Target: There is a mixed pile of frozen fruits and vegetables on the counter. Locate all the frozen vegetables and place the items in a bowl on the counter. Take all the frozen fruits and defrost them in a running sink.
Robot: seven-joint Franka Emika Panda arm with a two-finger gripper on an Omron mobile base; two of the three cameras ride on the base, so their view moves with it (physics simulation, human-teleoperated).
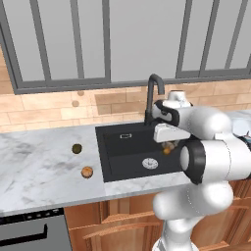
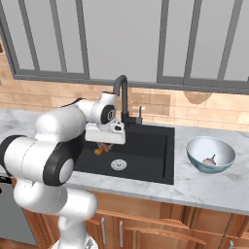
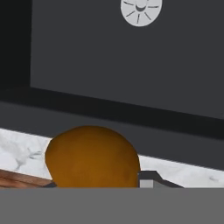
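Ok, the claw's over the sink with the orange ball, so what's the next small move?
Probably lower a little and open: the claw holds the orange ball above the black sink, near the drain, so releasing here should land it in the basin.

Orange ball (image 3: 92, 157) in tool (image 2: 101, 148), seemingly gripped, over black sink (image 2: 146, 146).

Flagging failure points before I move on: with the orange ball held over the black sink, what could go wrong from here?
1. The hand grips the round orange ball above the matte black sink; released from this height, it may bounce or roll.
2. No water shows at the black gooseneck faucet, so defrosting may be skipped.
3. The dark olive-brown ball and brown mushroom sit close together on the white marble counter; they could be confused.
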